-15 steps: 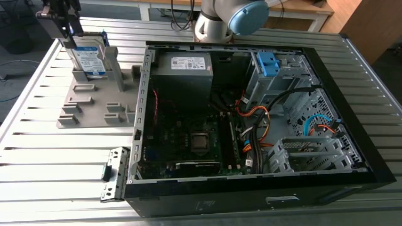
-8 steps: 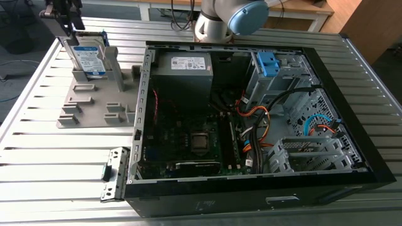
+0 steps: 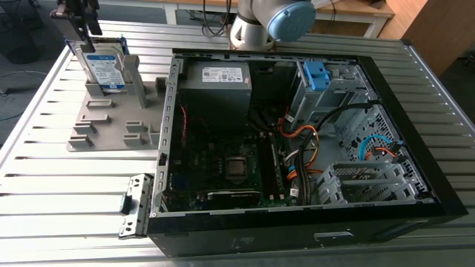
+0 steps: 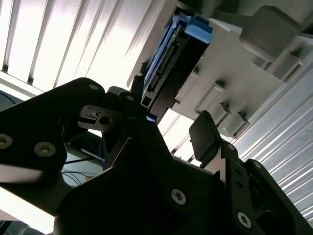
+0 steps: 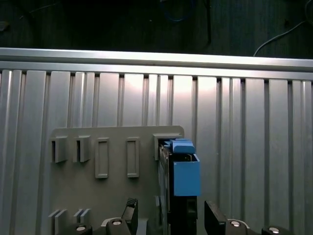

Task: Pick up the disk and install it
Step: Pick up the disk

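The tool (image 5: pixel 171 211) is released: its 2 fingers (image 5: pixel 131 211) stand on both sides of the disk (image 5: pixel 185 171), with a gap at each side. The disk stands upright on its edge in a grey holder (image 5: pixel 117 142) just below the tool, on the ribbed metal counter (image 5: pixel 254 147). Farther from the tool, an open computer case (image 3: pixel 245 236) lies on the counter.

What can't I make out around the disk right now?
Exterior view: the black gripper is cut off by the picture's edge; its fingers' gap to the silver blue-framed disk is too small to judge.
First wrist view: the disk, edge-on, hides its label and its seat in the grey plastic rack.
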### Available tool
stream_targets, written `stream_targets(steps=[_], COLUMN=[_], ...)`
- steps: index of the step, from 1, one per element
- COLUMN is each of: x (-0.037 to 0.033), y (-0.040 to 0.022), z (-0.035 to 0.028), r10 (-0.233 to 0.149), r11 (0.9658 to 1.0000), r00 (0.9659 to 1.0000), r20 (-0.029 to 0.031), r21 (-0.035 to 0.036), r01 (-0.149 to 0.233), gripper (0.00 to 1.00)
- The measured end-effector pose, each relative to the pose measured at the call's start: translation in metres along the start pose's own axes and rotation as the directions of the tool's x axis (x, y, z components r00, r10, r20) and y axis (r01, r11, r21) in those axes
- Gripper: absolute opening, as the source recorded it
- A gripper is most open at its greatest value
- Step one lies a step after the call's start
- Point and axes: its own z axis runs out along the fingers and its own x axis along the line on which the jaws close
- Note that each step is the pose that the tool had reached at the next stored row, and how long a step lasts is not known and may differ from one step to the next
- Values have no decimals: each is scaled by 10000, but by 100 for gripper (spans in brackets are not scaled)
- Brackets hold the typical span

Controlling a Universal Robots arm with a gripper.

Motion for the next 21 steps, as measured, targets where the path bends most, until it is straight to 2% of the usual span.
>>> stream_targets(steps=[2,7,9,14,21], x=[-19,-53,-58,-68,-71], y=[5,45,86,139,151], z=[20,75,103,188,316], r10=[-12,-45,-69,-206,-282], r11=[10000,10000,10000,9998,9996], r00=[10000,9997,9995,9993,9991], r20=[22,259,314,323,320], r21=[-1,1,4,3,0], r01=[12,45,69,206,282], gripper=[64,64,64,64,64])
